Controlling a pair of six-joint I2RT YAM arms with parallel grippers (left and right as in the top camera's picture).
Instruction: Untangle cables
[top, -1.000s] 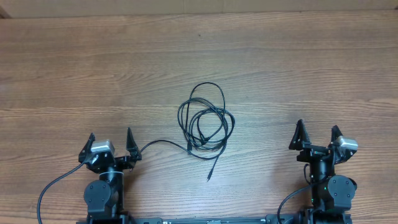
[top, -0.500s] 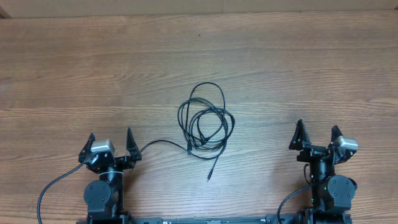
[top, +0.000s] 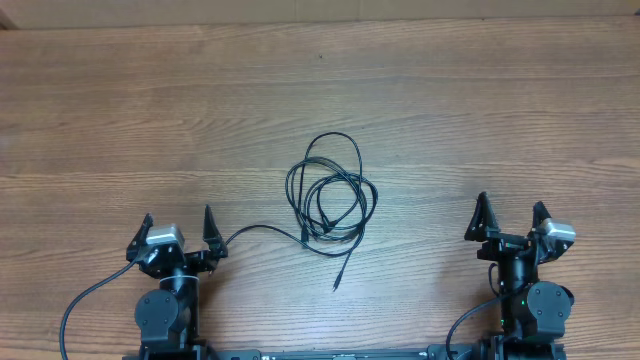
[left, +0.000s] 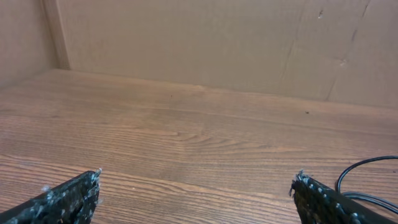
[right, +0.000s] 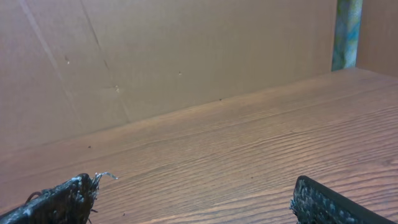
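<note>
The cables (top: 330, 197) lie in a tangled bundle of thin black loops at the middle of the wooden table. One strand runs left from the bundle toward my left gripper (top: 178, 218), and a plug end (top: 337, 284) points down toward the front edge. A loop of cable shows at the right edge of the left wrist view (left: 367, 180). My left gripper (left: 196, 186) is open and empty, left of the bundle. My right gripper (top: 510, 208) is open and empty, well right of the bundle, with only bare wood between its fingers (right: 196, 193).
The wooden table (top: 150, 100) stretches far beyond the bundle. A brown cardboard wall (left: 186, 37) stands along the table's far edge, also seen in the right wrist view (right: 155, 56). Thick black robot wires (top: 80, 300) curl by the arm bases at the front.
</note>
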